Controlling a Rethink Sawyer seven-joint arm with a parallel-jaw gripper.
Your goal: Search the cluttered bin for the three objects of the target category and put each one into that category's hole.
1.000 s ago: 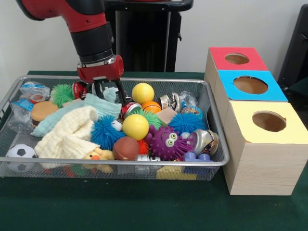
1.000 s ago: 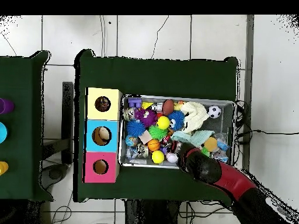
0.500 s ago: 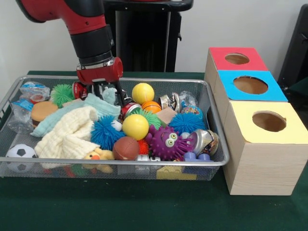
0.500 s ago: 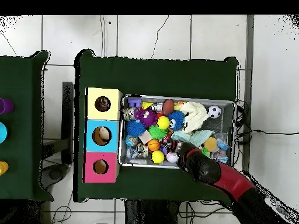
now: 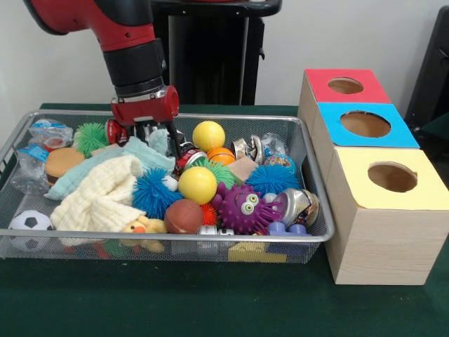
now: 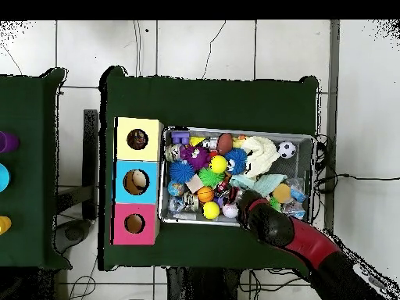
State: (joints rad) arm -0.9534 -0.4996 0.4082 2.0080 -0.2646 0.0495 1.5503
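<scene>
The wire-mesh bin (image 5: 84, 239) lies on the green table, full of mixed toys; it also shows in the overhead view (image 6: 234, 130). My gripper (image 5: 156, 138) hangs low over the bin's far side, open, its fingers astride a fold of the teal cloth (image 5: 133, 156), next to a red can (image 5: 116, 130). In the overhead view the gripper (image 6: 248, 205) is at the bin's near edge. Three boxes with round holes stand beside the bin: red (image 5: 345, 86), blue (image 5: 365, 124) and yellow (image 5: 391, 177).
In the bin: two yellow balls (image 5: 208, 135) (image 5: 197, 184), a purple spiky monster (image 5: 244, 208), blue spiky balls (image 5: 152, 192), a cream cloth (image 5: 102, 196), a soccer ball (image 5: 29, 228), a brown football (image 5: 184, 216), a green spiky ball (image 5: 90, 135) and a toy burger (image 5: 63, 161).
My gripper has sunk a little over the teal cloth and shifted slightly. The toys have not visibly moved.
</scene>
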